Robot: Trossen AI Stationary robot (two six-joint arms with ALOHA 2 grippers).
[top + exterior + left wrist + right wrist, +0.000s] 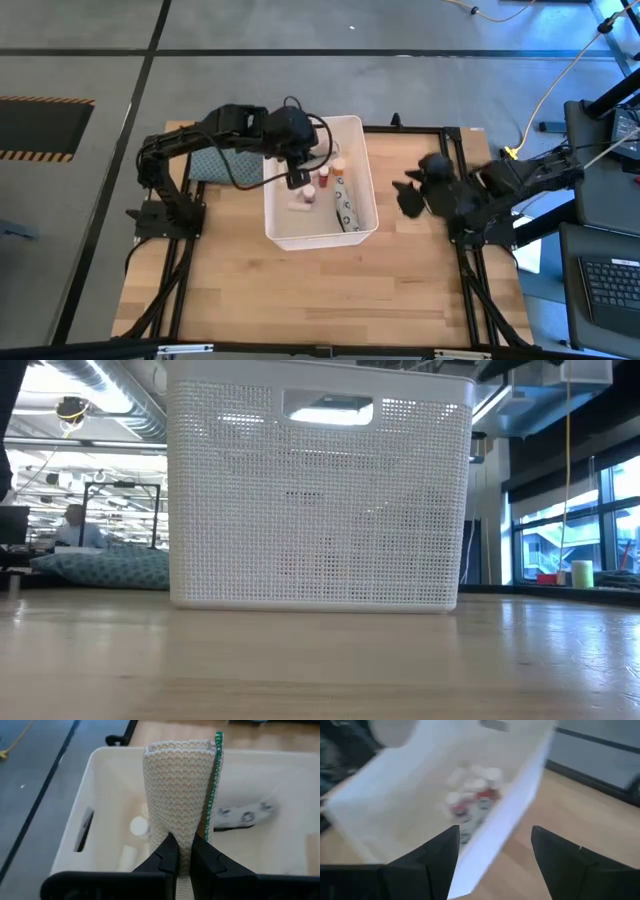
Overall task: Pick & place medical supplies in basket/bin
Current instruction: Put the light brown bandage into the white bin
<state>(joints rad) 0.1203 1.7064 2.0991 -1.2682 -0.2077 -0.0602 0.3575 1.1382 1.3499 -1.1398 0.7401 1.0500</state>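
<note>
The white bin (318, 232) stands mid-table, its handle slot (327, 406) facing the low view. Inside lie white-capped bottles (326, 178), white rolls (139, 826) and the grey-patterned packet (346, 211). My left gripper (186, 851) reaches over the bin from the table's left and is shut on the beige roll (180, 785), a woven piece with a green edge. My right gripper (492, 840) is moving, open, just right of the bin, aimed at its right wall (505, 820), touching nothing. My left gripper pinches the beige roll between its two fingers (167, 857) at the roll's near end (186, 837). It comes from above, pointing down into the bin. The roll runs on beyond the fingertips along the fingers, lifted clear of the bin's floor and the supplies there.
The teal-grey patterned cloth (215, 165) lies at the table's far left, beside the bin and under my left arm; it also shows as the cloth (110, 568) in the low view. Bare wood (300, 290) spreads toward the near edge. A person sits far off in the room (72, 525).
</note>
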